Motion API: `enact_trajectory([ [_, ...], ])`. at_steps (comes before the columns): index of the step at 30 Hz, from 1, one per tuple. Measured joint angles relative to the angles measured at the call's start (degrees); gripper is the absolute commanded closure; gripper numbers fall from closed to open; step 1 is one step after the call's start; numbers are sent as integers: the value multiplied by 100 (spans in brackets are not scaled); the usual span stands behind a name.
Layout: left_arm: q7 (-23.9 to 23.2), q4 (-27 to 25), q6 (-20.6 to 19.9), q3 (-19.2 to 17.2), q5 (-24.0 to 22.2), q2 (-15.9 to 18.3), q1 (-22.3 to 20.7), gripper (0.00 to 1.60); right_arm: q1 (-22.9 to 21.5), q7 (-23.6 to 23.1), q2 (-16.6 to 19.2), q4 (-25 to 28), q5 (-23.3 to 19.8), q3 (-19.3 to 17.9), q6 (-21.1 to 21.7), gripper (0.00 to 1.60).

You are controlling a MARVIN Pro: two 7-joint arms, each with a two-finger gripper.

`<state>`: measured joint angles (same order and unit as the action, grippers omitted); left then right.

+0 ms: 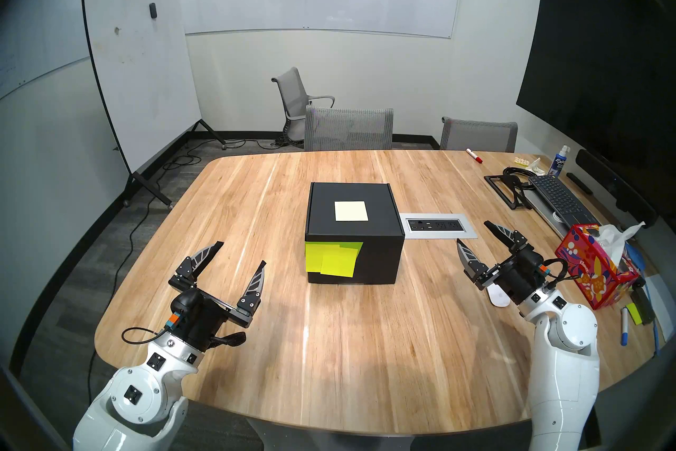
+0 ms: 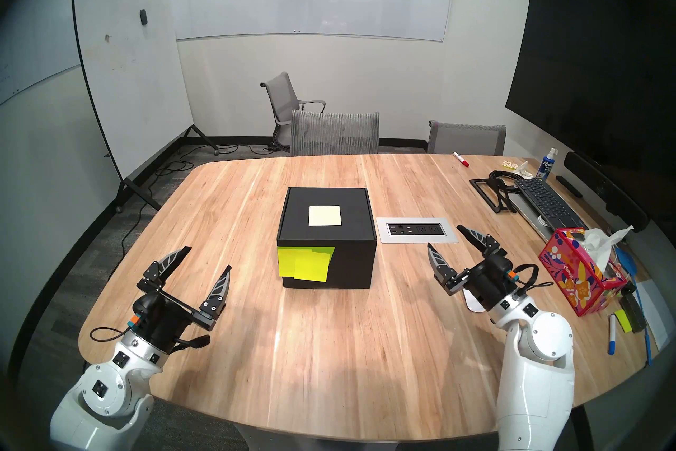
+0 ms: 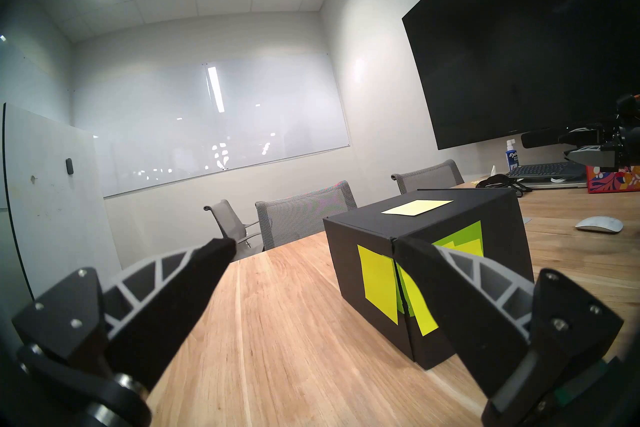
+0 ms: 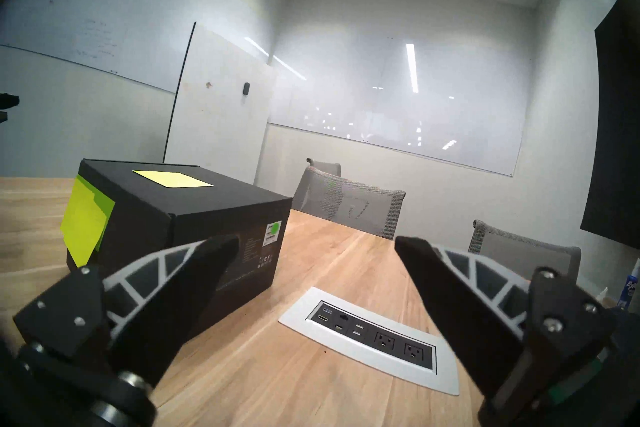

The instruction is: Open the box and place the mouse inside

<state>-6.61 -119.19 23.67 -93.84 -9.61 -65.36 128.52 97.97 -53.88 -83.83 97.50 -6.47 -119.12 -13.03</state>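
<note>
The black box point(image 1: 380, 256) point(image 2: 351, 263) stands shut in the middle of the wooden table point(image 1: 256, 347), with a pale sticky note on its lid and yellow-green ones on its front and left side point(image 3: 343, 263) point(image 4: 156, 208). The white mouse point(image 1: 497, 297) point(image 2: 473, 304) point(image 3: 599, 225) lies on the table right of the box, mostly hidden beneath my right wrist in the head views. My left gripper point(image 1: 241, 253) point(image 2: 208, 258) point(image 3: 315, 246) hovers open front-left of the box. My right gripper point(image 1: 473, 232) point(image 2: 445, 237) point(image 4: 317, 242) hovers open to the box's right, empty.
A power outlet panel point(image 1: 437, 226) point(image 4: 374, 336) is set into the table just right of the box. A red floral tissue box point(image 1: 592, 271), a keyboard point(image 1: 559, 199), markers and cables crowd the right edge. Grey chairs point(image 1: 347, 128) stand behind the far edge.
</note>
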Motion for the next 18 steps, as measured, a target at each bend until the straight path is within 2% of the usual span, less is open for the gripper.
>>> enact_trajectory([
  [11,0,0,0,0,0,1,0,0,-229,-361,359,-729,17,-7,8,0],
  [18,0,0,0,0,0,1,0,0,-371,-595,554,-901,31,37,-59,0],
])
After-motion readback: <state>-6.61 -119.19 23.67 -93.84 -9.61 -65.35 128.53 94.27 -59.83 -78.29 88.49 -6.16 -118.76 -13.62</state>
